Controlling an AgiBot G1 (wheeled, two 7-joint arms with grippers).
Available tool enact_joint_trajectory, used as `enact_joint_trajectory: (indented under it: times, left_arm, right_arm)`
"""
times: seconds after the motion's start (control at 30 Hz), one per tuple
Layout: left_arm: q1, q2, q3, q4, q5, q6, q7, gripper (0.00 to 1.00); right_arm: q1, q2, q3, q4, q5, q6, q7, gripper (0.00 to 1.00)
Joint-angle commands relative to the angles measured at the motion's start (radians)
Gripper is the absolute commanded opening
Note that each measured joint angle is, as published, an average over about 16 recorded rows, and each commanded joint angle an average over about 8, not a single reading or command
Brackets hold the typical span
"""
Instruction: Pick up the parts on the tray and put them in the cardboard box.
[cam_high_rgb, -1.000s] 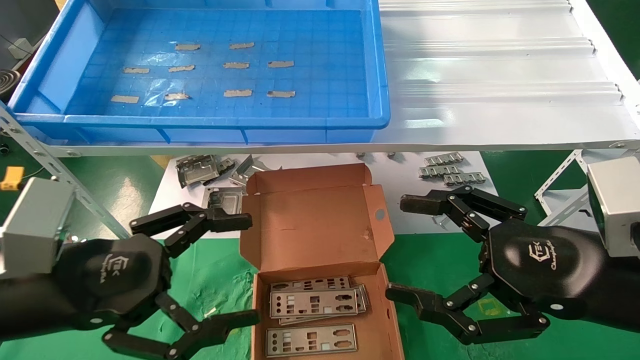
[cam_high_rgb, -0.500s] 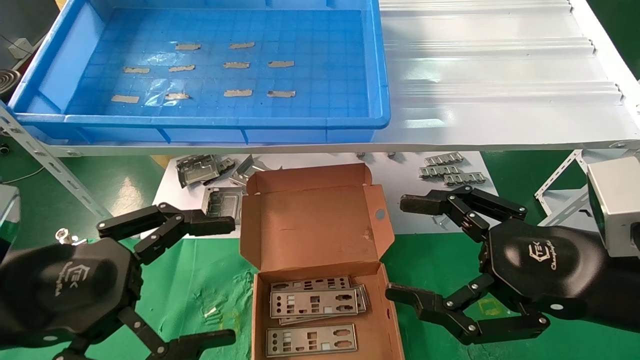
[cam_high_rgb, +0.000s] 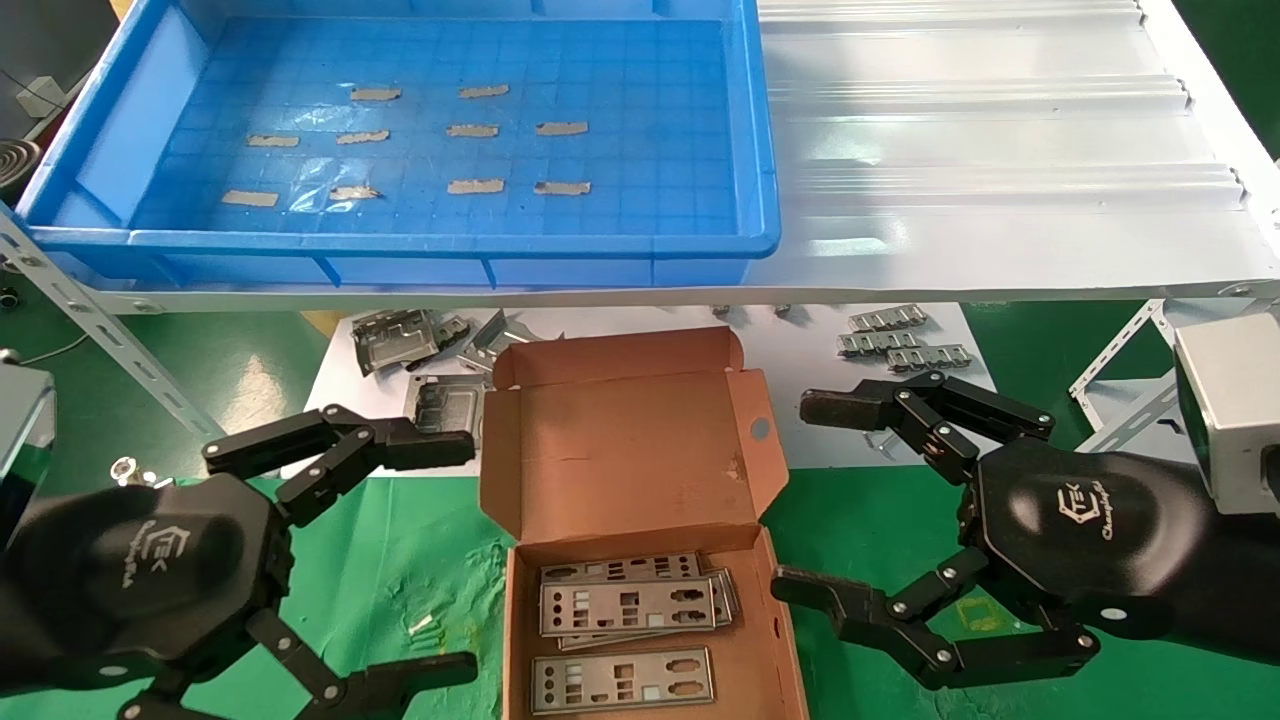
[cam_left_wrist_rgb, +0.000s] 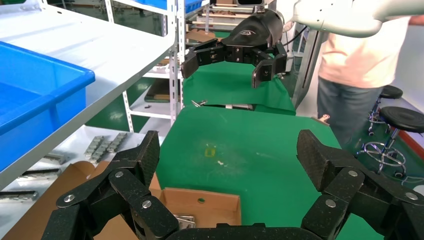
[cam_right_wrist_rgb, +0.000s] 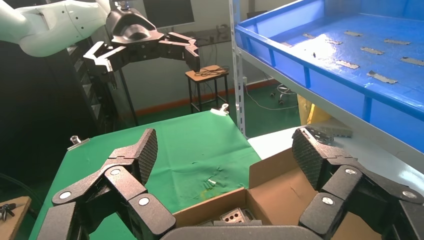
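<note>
The blue tray (cam_high_rgb: 760, 150) sits on the upper shelf; its grid floor shows only short grey tape strips, no plates. The open cardboard box (cam_high_rgb: 620, 450) stands on the green cloth below, lid back. Several silver punched plates (cam_high_rgb: 630, 605) lie inside it, one (cam_high_rgb: 622, 682) nearest me. My left gripper (cam_high_rgb: 460, 555) is open and empty just left of the box. My right gripper (cam_high_rgb: 800, 495) is open and empty just right of it. The box also shows in the left wrist view (cam_left_wrist_rgb: 200, 212) and in the right wrist view (cam_right_wrist_rgb: 280, 195).
Grey stamped metal frames (cam_high_rgb: 400, 340) lie on a white sheet behind the box at left, small ridged clips (cam_high_rgb: 900, 340) at right. A white corrugated sheet (cam_high_rgb: 1000, 150) covers the shelf beside the tray. Shelf braces (cam_high_rgb: 100, 330) slant at both sides. A person (cam_left_wrist_rgb: 370, 65) stands off in the left wrist view.
My left gripper drew back to the left, away from the box, then crept slightly back toward it, staying open. The right gripper, the box and the plates have not moved.
</note>
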Motion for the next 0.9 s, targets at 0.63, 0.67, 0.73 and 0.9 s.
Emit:
enact_joint_trajectory:
  times: [0.63,0.67,0.73,0.9]
  left_arm:
    - [-0.002,0.003,0.003,0.003,0.003,-0.002,0.002,1.00]
    - [-0.002,0.003,0.003,0.003,0.004,-0.002,0.002,1.00]
    - [-0.002,0.003,0.003,0.003,0.004,-0.002,0.002,1.00]
    - [-0.002,0.003,0.004,0.004,0.004,-0.003,0.002,1.00]
  right_arm:
    - [0.000,0.000,0.000,0.000,0.000,0.000,0.000,1.00]
    - [0.000,0.000,0.000,0.000,0.000,0.000,0.000,1.00]
    - [0.000,0.000,0.000,0.000,0.000,0.000,0.000,1.00]
    - [0.000,0.000,0.000,0.000,0.000,0.000,0.000,1.00]
